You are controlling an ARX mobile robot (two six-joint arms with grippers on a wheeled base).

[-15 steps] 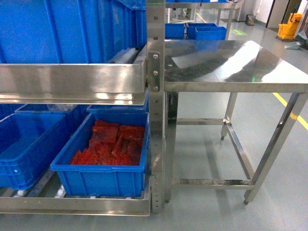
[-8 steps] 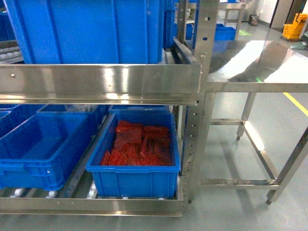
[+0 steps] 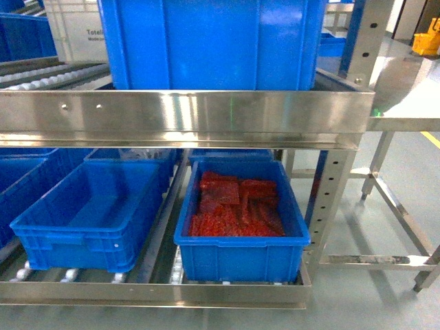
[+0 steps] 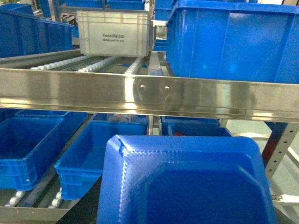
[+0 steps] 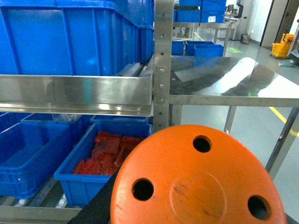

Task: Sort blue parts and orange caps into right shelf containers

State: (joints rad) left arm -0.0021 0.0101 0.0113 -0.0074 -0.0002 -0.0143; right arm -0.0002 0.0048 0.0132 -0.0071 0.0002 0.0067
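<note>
Facing the shelf – both loads up close to the wrist cameras.
Blue part (image 4: 187, 182) under left camera, orange cap (image 5: 198, 179) under right; blue crates (image 3: 240, 220) ahead, below – grip unreadable, fingers hidden.

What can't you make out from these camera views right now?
- Left gripper: hidden in the left wrist view behind the blue part.
- Right gripper: hidden in the right wrist view behind the orange cap.
- Upper blue crate: top cut off in the head view, contents unseen.
- Red contents of the lower crate: too blurred to identify.
</note>
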